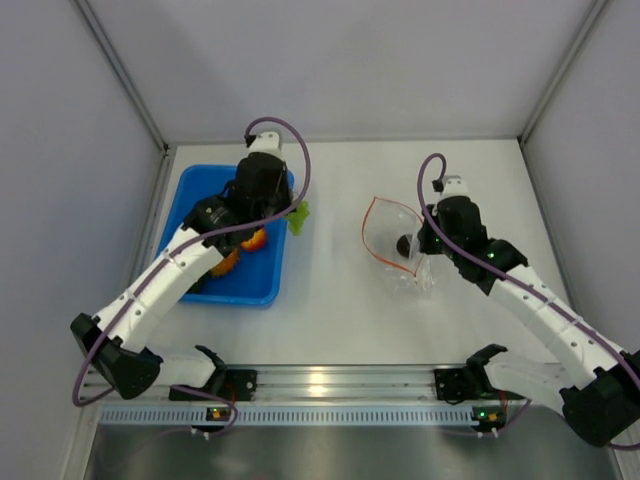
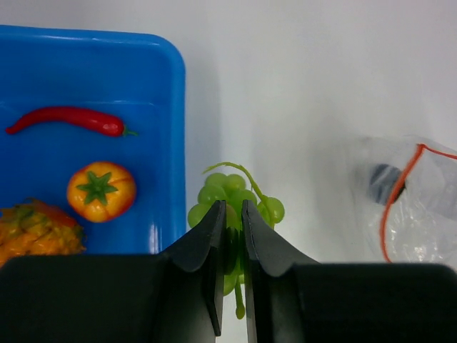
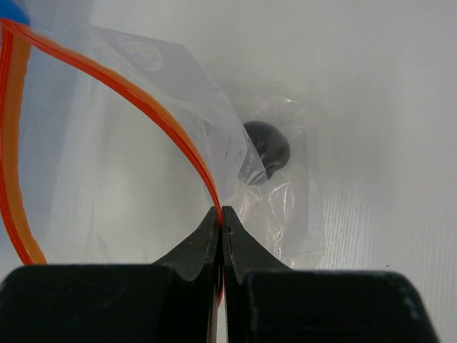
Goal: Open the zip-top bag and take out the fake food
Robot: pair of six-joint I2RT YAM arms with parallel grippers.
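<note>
The clear zip-top bag (image 1: pixel 388 228) lies open on the table, its orange-red zip strip (image 3: pixel 143 100) curving round the mouth. A dark purple-black piece (image 3: pixel 267 146) is still inside it. My right gripper (image 3: pixel 221 211) is shut on the zip strip at the bag's right edge, and it also shows in the top view (image 1: pixel 421 252). My left gripper (image 2: pixel 233 206) is shut on a green grape bunch (image 2: pixel 272 209) and holds it just right of the blue tray (image 2: pixel 107 71). The tray holds a red chili (image 2: pixel 68 120), an orange tomato (image 2: pixel 101 191) and an orange-yellow bumpy piece (image 2: pixel 32 232).
The blue tray (image 1: pixel 205 185) sits at the left of the table under the left arm. Grey walls close in the table at the back and sides. A metal rail (image 1: pixel 330 385) runs along the near edge.
</note>
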